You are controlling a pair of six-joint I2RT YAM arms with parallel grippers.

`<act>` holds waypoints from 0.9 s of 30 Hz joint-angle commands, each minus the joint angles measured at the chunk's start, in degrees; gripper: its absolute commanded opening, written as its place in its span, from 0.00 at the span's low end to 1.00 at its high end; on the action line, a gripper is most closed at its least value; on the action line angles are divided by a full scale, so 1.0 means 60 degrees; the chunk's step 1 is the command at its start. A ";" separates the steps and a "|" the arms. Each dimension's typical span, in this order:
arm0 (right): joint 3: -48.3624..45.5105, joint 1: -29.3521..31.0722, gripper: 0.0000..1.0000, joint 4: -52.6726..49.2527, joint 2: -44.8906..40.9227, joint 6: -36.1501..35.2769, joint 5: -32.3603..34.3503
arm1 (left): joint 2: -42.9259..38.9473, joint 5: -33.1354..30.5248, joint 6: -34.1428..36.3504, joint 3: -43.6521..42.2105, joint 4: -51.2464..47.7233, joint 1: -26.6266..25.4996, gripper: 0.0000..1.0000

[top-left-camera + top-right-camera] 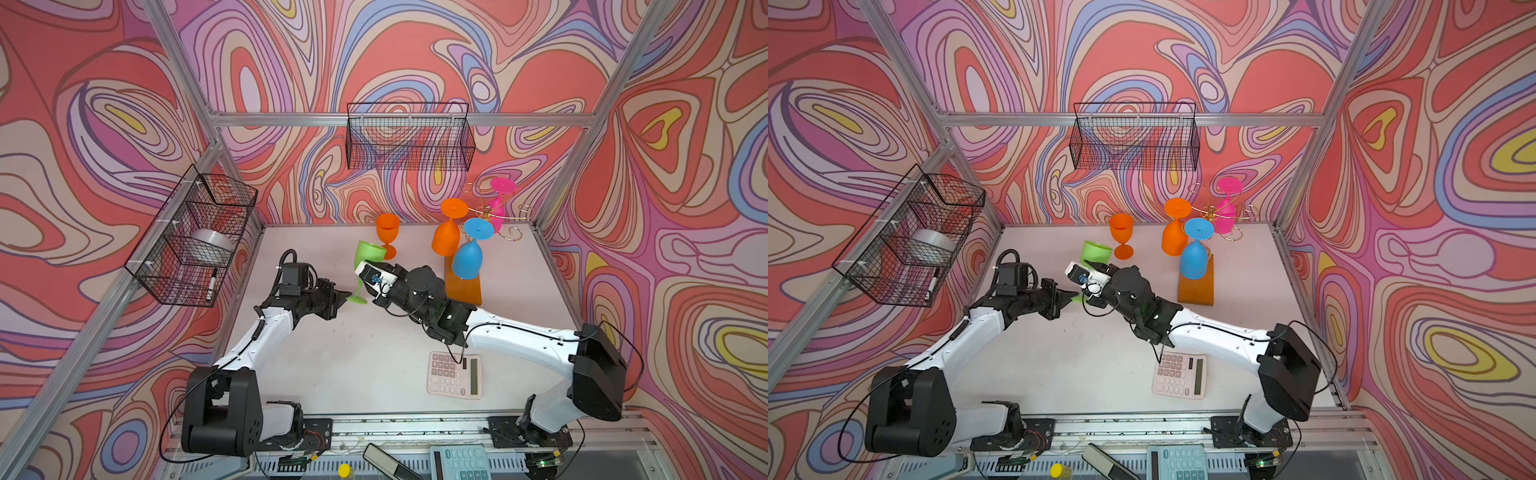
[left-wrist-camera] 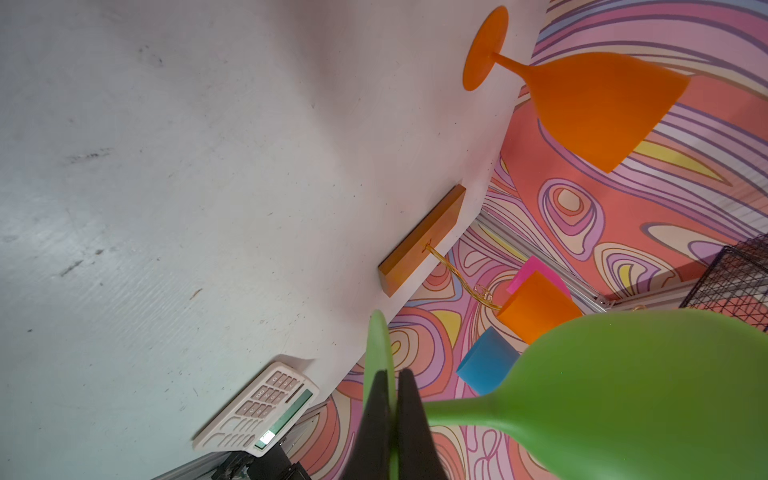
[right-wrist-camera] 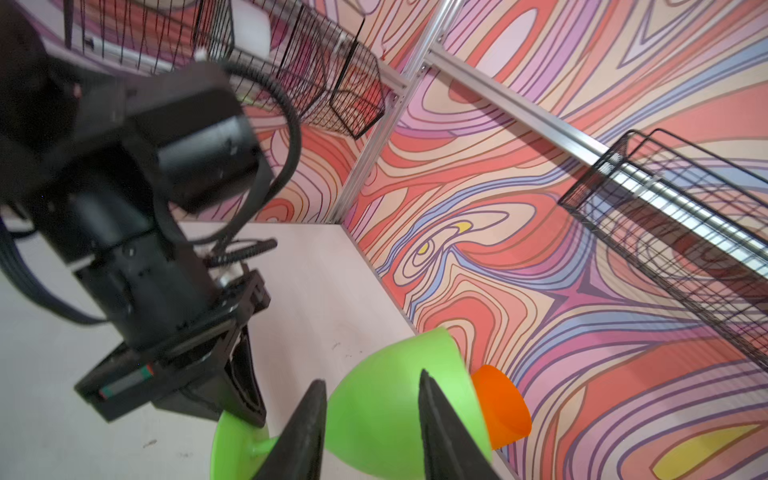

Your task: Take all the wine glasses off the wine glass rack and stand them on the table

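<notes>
The green wine glass (image 1: 368, 254) is clear of the wine glass rack (image 1: 464, 290), tilted well to its left beside an upright orange glass (image 1: 387, 232). The left gripper (image 2: 394, 374) is clamped on its foot. The right gripper (image 3: 372, 376) has its jaws parted either side of the bowl, and whether they touch it is unclear. Removal looks done; only setting down and release remain. Whether the foot rests on the table is hard to tell.

Green wine glass (image 1: 368, 253) leans tilted, well apart from gold wire rack (image 1: 463, 291).
</notes>
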 commanded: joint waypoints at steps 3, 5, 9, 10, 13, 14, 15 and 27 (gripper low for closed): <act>0.1367 -0.0818 0.39 -0.2384 -0.0102 0.2285 -0.1110 | 0.0282 0.0643 -0.0126 -0.0772 0.3248 0.0085 0.00; 0.2196 -0.1114 0.39 -0.3365 0.0056 0.2869 -0.1409 | 0.0476 0.0790 -0.0299 -0.1075 0.4518 0.0094 0.00; 0.3809 -0.1459 0.38 -0.5319 0.0490 0.3686 -0.1805 | 0.0776 0.0847 -0.0207 -0.1454 0.6142 0.0094 0.00; 0.4260 -0.1592 0.38 -0.5899 0.0625 0.3936 -0.2075 | 0.0861 0.0819 -0.0123 -0.1503 0.6319 0.0094 0.00; 0.5125 -0.1729 0.38 -0.7055 0.0866 0.4316 -0.2427 | 0.1265 0.0768 -0.0176 -0.1845 0.7679 0.0094 0.00; 0.5353 -0.1733 0.38 -0.7391 0.0921 0.4386 -0.2516 | 0.1445 0.0732 -0.0378 -0.1998 0.8504 0.0094 0.00; 0.5564 -0.1748 0.38 -0.7683 0.0973 0.4432 -0.2600 | 0.1624 0.0717 -0.0574 -0.2172 0.9288 0.0089 0.00; 0.6526 -0.1748 0.39 -0.9350 0.1197 0.4575 -0.2822 | 0.3872 0.0020 -0.1422 -0.3381 1.4783 0.0006 0.00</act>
